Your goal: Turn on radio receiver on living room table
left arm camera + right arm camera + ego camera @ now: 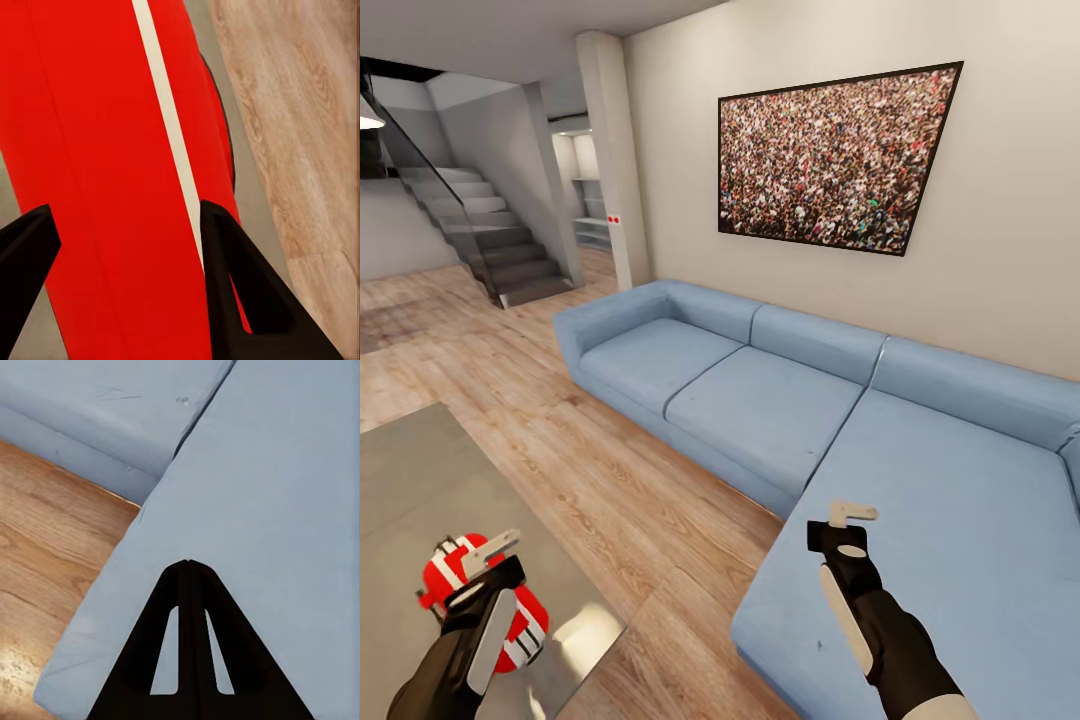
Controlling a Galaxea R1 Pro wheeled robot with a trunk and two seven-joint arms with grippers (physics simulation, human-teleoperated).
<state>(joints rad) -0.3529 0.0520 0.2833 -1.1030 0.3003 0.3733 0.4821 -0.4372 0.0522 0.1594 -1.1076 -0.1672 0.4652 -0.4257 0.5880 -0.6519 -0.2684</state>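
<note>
The radio receiver (448,578), glossy red with white stripes, lies on the grey table (420,470) near its front corner at the lower left of the head view. My left gripper (495,562) hangs right over it and covers its middle. In the left wrist view the radio receiver (97,150) spans the space under the left gripper (124,225), whose dark fingers (232,285) stand open and apart over the red body with its white stripe. Whether they touch it I cannot tell. My right gripper (850,520) is shut and empty above the sofa seat; in its wrist view the right gripper (187,566) shows fingers pressed together.
A light-blue L-shaped sofa (760,400) runs along the beige wall and under my right arm. Above it hangs a black-framed crowd photograph (830,160). Wood plank floor (610,500) lies between table and sofa. A pillar (615,160) and a staircase (490,240) stand at the far left.
</note>
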